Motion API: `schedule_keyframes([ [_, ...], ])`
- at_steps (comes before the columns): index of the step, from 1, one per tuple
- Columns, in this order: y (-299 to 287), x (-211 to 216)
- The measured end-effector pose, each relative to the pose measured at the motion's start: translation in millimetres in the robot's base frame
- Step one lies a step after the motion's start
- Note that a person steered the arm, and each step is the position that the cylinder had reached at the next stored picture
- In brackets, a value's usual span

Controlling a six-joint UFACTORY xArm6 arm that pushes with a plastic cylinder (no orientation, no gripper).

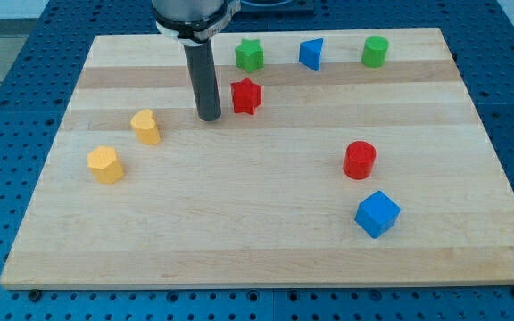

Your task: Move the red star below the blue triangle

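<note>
Wooden board [266,241] lies on a blue table [7,107] full of holes. My tip [209,118], a bare rod with nothing to grip, sits just left of the red star [246,96]; the blue triangle [310,54] is up right.

The pale wooden board [266,232] shows fine lengthwise grain in light and darker strips, smooth with a soft sheen. The dark cylindrical rod [208,80] looks like matt metal or plastic, dull grey down to my tip [209,118]. The red star block [246,95] and blue triangle block [310,54] look like smooth moulded plastic, faintly glossy. Beneath the board, the blue perforated table [25,53] looks painted and matt.
</note>
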State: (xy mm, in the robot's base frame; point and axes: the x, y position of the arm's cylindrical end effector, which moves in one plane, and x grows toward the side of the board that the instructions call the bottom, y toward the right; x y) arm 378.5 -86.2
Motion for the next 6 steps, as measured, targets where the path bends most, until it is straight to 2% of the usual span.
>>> schedule_keyframes([
  [2, 29.7, -26.3],
  [4, 104.4, -26.4],
  [6, 127.6, -28.3],
])
